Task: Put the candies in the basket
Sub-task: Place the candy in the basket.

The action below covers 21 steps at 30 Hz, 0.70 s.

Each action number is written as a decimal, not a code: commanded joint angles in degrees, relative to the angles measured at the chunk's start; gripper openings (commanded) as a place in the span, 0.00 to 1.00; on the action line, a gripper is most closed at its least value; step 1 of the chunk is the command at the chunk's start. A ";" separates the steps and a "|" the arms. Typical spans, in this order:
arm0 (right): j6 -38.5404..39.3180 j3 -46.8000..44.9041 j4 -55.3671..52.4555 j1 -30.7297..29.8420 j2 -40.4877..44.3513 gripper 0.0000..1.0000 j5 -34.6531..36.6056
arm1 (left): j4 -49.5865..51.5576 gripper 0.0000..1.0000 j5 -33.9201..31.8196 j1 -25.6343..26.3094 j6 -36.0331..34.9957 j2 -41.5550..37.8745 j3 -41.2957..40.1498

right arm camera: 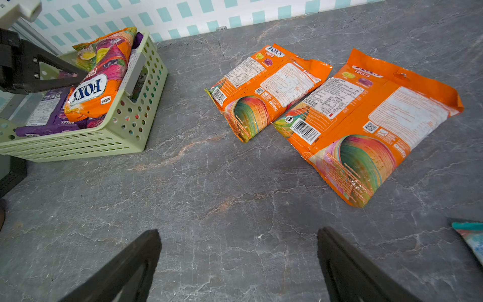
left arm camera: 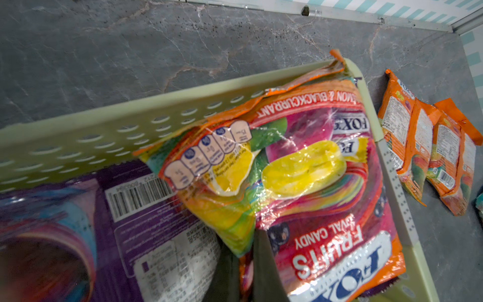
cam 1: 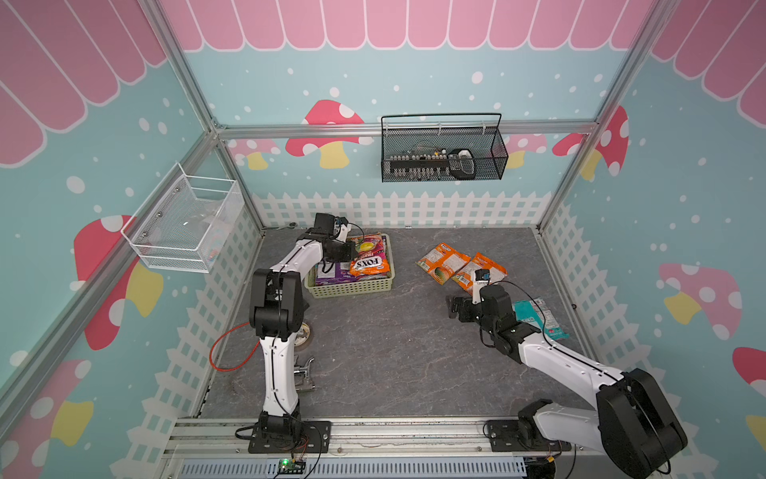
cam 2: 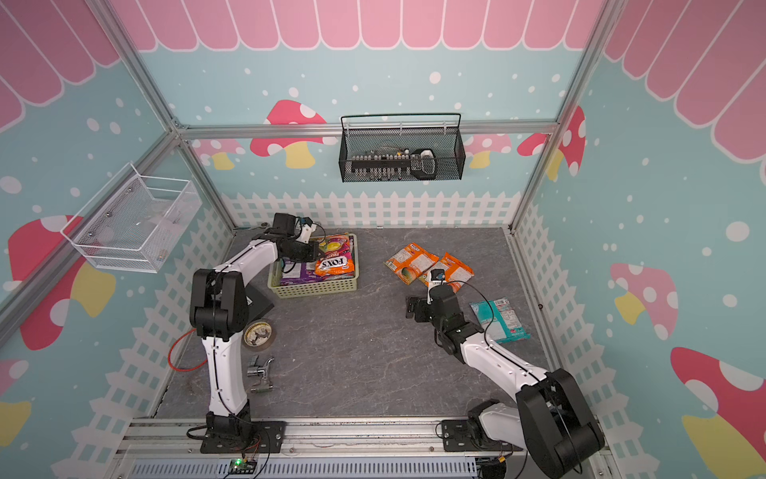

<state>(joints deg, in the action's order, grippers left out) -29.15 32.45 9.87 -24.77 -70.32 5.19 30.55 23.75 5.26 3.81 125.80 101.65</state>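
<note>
My left gripper clamped on orange-red glossy FOX'S Fruits bag, leaning on pale yellow-green perforated plastic basket rim beyond fingertips. If released here, it may slide out. Right gripper spread, empty; orange flat bags ahead.

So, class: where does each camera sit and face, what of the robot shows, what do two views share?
Top view: high in front, looking down; both arms, left gripper in basket.
Top view: same head, nearly equal; right gripper open.
Left wrist: over the basket; fingers pinch the FOX'S Fruits bag.
Right wrist: low, facing two orange bags; own fingers show.
Shared by wrist views: basket, orange bags.
</note>
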 commanded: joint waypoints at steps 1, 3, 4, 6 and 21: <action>0.69 1.13 -0.74 -0.36 0.51 0.98 1.13 | 1.85 0.04 -0.35 -0.33 -1.72 1.99 3.01; 0.67 1.12 -0.75 -0.34 0.68 0.99 1.02 | 2.49 0.04 0.54 -0.32 -1.75 2.51 4.18; 0.67 1.06 -0.75 -0.36 0.63 0.99 0.97 | 2.90 0.02 1.39 -0.31 -1.90 2.65 4.43; 0.68 1.10 -0.73 -0.36 0.40 0.99 0.87 | 3.99 0.00 3.08 -0.21 -2.98 3.17 4.62; 0.85 1.25 -0.76 -0.47 -0.18 0.99 1.34 | 9.22 0.00 3.61 -0.02 -6.95 4.26 5.93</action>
<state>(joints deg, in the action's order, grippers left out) -28.93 32.45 9.41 -24.82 -70.32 5.61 35.62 26.17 5.13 -0.73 128.07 106.39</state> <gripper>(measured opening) 0.986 0.075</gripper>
